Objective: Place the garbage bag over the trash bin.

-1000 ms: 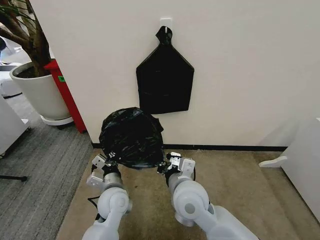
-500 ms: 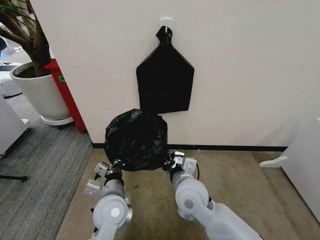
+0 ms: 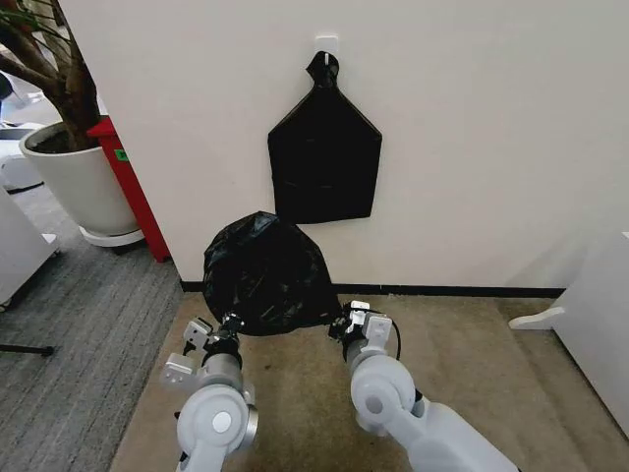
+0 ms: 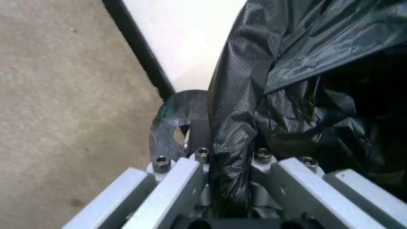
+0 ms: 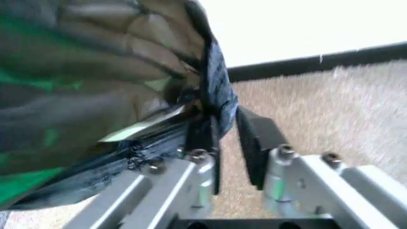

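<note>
The garbage bag [image 3: 265,275] is a glossy black dome on the carpet at the foot of the wall. The trash bin is hidden under it in the head view. In the right wrist view a pale, greenish shape shows through the stretched film [image 5: 76,95]. My left gripper [image 3: 228,323] is at the bag's lower left edge, shut on a bunched fold of film [image 4: 222,157]. My right gripper [image 3: 344,321] is at the lower right edge. There its fingers [image 5: 224,131] stand slightly apart, with the bag's hem against one finger [image 5: 203,143] and carpet showing in the gap.
A flat black sheaf [image 3: 324,162] hangs from a wall hook above the bag. At the left stand a large white planter [image 3: 74,182] and a red panel [image 3: 128,192]. White furniture [image 3: 600,324] and its foot [image 3: 536,317] are at the right. Open carpet lies between.
Both grippers have moved to the right with the bag's lower edge. The bag now looks rounder and tauter, and the right gripper has shifted a little to the right.
</note>
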`<state>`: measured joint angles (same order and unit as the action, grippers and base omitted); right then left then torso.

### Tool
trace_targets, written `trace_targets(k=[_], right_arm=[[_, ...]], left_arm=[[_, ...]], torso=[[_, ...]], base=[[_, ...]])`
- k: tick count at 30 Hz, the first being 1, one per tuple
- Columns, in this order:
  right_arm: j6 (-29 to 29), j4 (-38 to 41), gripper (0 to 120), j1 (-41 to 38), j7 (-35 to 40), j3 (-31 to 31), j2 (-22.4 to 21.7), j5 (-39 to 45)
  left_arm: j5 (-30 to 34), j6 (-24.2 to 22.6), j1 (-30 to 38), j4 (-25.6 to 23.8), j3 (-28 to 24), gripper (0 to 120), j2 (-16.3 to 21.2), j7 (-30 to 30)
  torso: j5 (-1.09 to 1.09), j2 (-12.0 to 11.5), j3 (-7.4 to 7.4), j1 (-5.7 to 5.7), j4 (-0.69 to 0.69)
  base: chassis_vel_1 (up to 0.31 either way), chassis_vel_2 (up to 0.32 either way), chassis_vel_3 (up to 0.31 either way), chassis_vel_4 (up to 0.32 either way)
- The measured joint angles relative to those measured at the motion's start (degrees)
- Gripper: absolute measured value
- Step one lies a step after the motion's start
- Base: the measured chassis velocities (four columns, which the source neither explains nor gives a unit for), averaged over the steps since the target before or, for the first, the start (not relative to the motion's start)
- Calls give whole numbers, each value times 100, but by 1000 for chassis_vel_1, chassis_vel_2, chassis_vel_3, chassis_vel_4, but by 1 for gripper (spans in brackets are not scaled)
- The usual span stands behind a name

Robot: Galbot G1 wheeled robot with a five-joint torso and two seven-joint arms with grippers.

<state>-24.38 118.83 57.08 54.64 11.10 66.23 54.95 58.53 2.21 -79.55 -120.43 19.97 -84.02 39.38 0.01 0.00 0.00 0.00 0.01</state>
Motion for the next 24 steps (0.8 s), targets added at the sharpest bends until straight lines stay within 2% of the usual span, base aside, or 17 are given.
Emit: trace_targets(k=[3, 6, 9, 11, 13, 15, 24], right_arm=[[-125, 251, 18, 86, 28, -85, -83, -25], [-269, 825, 32, 319, -27, -410, -312, -104], [-242, 1100, 44, 383, -285, -603, -522, -651], [-133, 1119, 53, 351, -560, -655, -628, -1196], [-97, 1106, 56, 311, -640, -656, -652, -1347], [-42, 1017, 67, 169, -761, -656, -668, -1634], [-24, 803, 97, 272, -763, -611, -559, -1553]], left_arm=[[-34, 9, 41, 105, 5, 1, 25, 0], [-123, 2, 84, 267, -16, 1, 124, -13], [-244, -59, 88, 359, -87, 1, 218, -56], [-340, -99, 101, 421, -142, 1, 291, -90], [-362, -111, 107, 439, -154, 1, 319, -98], [-375, -145, 115, 456, -171, 1, 376, -110], [-381, -177, 104, 454, -136, 1, 431, -102]], torso=[[-1, 0, 0, 0, -1], [0, 0, 0, 0, -1], [-1, 0, 0, 0, -1], [-1, 0, 0, 0, -3], [0, 0, 0, 0, -2], [-1, 0, 0, 0, 0], [-1, 0, 0, 0, 0]], base=[[0, 0, 0, 0], [0, 0, 0, 0], [0, 0, 0, 0], [0, 0, 0, 0], [0, 0, 0, 0], [0, 0, 0, 0], [0, 0, 0, 0]])
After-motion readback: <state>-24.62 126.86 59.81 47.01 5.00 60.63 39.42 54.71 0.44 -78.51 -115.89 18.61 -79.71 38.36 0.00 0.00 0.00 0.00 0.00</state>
